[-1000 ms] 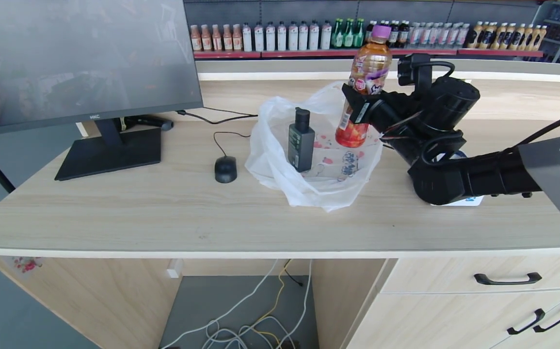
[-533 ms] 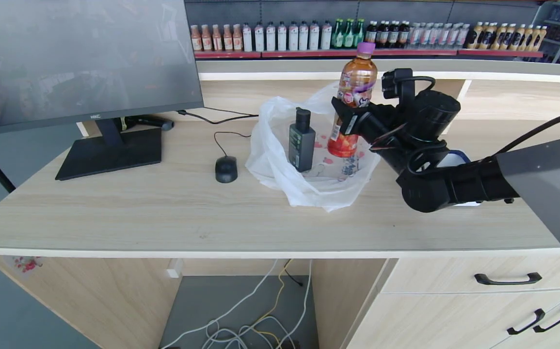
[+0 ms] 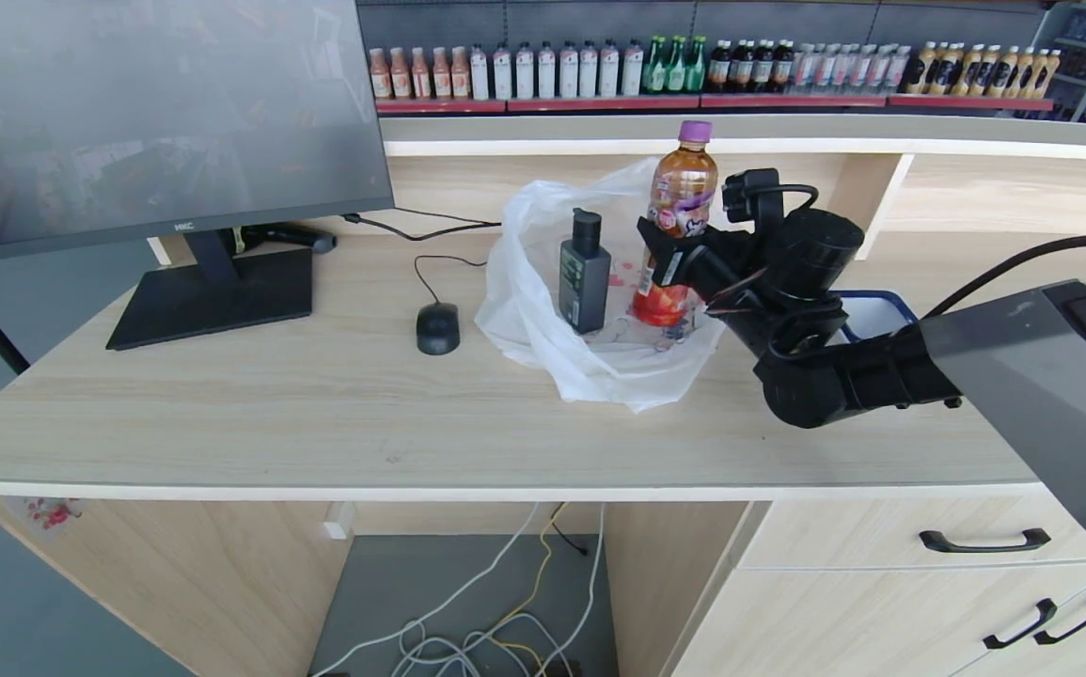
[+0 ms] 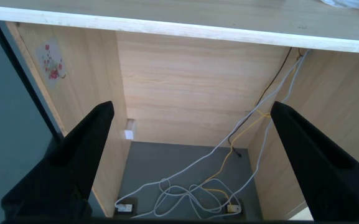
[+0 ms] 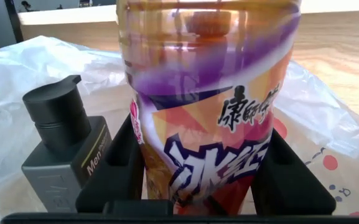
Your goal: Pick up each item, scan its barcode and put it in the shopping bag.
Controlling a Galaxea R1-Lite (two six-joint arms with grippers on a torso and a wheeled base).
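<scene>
On the wooden counter (image 3: pixel 317 404), beside a dark monitor (image 3: pixel 157 103), a white shopping bag (image 3: pixel 524 282) lies open. Over it the right gripper (image 3: pixel 669 263) clenches an upright orange drink bottle (image 3: pixel 679 188) around its middle, just beside a dark pump bottle (image 3: pixel 584 273) standing in the bag. Below the counter's edge, the left gripper (image 4: pixel 191 109) hangs with fingers spread, holding nothing. A mouse (image 3: pixel 437 328) sits near the bag.

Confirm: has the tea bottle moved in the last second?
Yes. The tea bottle, held in the right pincer, has dropped and shifted to the robot's left, nearer the dark pump bottle standing in the shopping bag.
</scene>
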